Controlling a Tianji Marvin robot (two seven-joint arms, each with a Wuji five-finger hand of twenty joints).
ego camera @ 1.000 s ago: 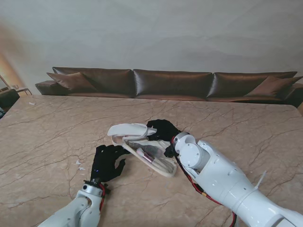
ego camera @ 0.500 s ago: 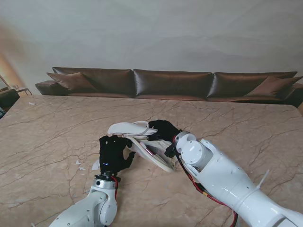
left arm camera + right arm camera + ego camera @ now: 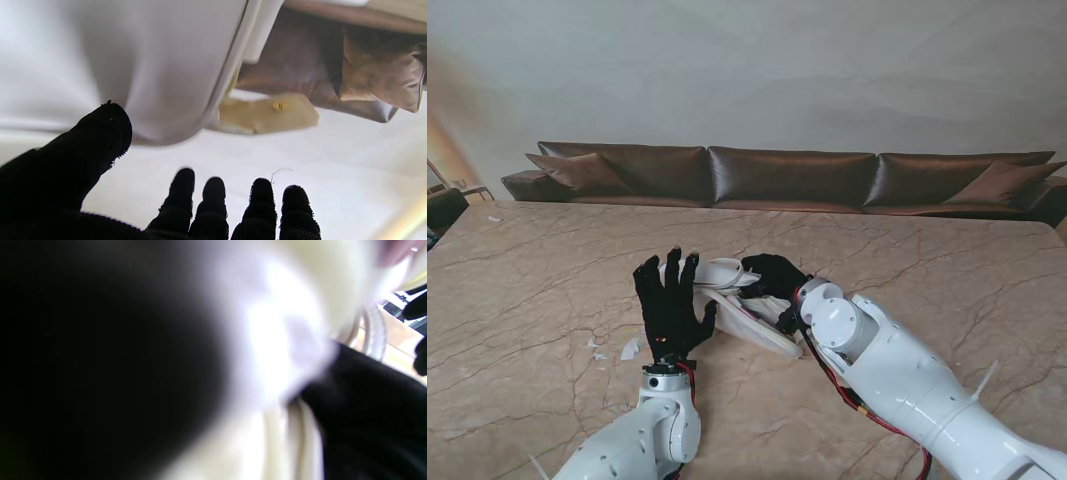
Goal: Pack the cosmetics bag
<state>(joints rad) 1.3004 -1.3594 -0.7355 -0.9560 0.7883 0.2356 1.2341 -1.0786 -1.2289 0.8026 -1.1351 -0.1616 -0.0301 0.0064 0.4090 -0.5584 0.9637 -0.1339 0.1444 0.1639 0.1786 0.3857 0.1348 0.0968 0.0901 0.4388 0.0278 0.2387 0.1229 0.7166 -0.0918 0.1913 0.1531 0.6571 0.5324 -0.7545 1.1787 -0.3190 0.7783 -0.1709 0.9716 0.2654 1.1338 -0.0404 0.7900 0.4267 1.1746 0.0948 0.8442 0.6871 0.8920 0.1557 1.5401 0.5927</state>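
Cream cosmetics bag (image 3: 737,300) (rim pinched by right hand (image 3: 772,278)) mid-table.

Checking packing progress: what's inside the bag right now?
Stand view: the bag gapes open toward the right hand, with a slim pinkish item lying inside. The right hand covers the far part, so anything deeper is hidden.
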